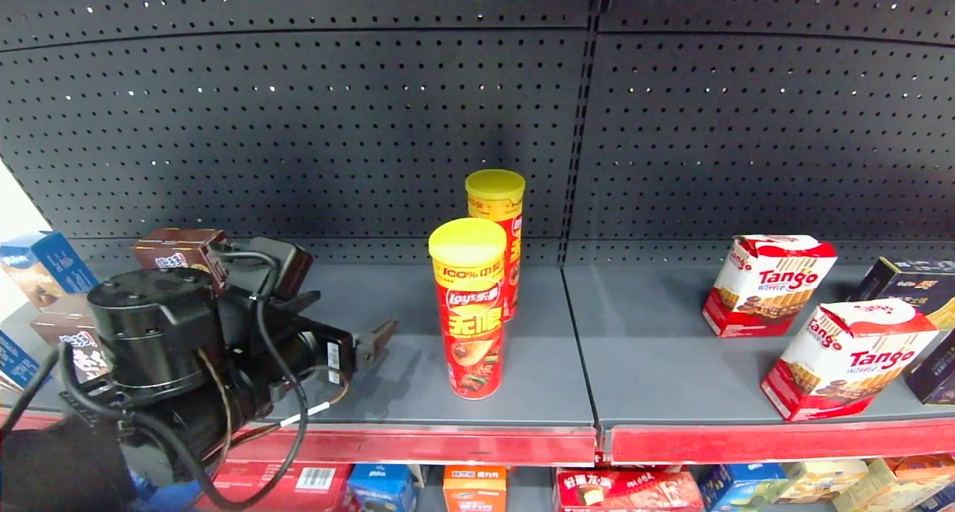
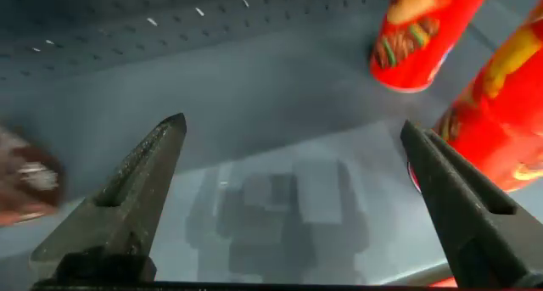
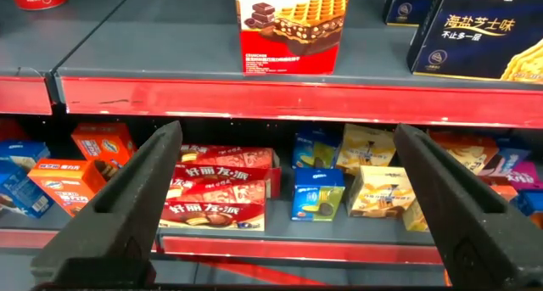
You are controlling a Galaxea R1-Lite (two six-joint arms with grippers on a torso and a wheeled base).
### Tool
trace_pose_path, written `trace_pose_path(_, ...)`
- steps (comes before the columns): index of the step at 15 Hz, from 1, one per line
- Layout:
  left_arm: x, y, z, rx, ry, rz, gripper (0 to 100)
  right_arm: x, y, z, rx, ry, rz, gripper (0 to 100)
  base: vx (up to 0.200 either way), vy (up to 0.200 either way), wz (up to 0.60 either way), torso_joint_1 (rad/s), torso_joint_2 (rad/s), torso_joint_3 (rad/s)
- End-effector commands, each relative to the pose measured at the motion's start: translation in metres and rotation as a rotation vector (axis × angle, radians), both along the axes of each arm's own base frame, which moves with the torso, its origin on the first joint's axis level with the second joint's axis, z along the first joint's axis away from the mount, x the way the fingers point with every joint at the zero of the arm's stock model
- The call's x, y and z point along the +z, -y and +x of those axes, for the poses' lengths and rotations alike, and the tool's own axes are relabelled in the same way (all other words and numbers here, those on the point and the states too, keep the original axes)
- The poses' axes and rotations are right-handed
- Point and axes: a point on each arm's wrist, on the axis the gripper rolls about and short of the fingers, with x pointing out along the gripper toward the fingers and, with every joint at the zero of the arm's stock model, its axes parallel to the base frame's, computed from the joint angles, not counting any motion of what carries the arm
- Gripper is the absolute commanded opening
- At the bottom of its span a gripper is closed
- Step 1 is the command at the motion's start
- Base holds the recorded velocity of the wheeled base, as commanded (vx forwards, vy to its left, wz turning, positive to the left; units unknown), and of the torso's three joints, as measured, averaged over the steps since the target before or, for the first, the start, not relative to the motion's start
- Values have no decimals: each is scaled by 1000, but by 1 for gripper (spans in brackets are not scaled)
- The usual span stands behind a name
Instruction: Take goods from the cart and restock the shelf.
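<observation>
- Seeing left gripper over the shelf, left of the front can and about level w/ its lower half; fingers wide apart, nothing between them, not touching the can
- left wrist cam: left gripper spread over bare deck; front can just beside one finger, a small gap between as far as I can tell; rear can farther off
- front can stands upright, red body, yellow lid, toward the shelf's front edge; rear can, same kind, upright, directly behind it and a touch to the right, near the pegboard; can't tell if the two cans touch
- right gripper also wide apart, empty; it sits out in front of the shelf, right of the front can and lower, facing the red edge strip
- wafer boxes: two, well right of the front can, past the deck seam; one nearer the front edge than the other; dark boxes beyond them
- brown boxes well left of the front can, behind the L arm; blue box farther left still
- lower tier under the front can: orange box, red boxes, blue and cream packs alongside
</observation>
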Motion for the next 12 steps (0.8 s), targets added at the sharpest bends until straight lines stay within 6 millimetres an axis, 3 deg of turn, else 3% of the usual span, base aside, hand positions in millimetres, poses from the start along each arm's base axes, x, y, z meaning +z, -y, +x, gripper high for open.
trace_pose_path(1, -18, 11, 8, -23, -61, 24, 100, 0, 0, 0, 1, -3, 0, 100, 0, 0, 0, 0, 0, 0)
trace_pose_path(6, -37, 29, 21, -58, -85, 26, 100, 0, 0, 0, 1, -3, -3, 100, 0, 0, 0, 0, 0, 0)
trace_pose_path(12, -42, 35, 27, -58, -90, 31, 100, 0, 0, 0, 1, -3, -9, 100, 0, 0, 0, 0, 0, 0)
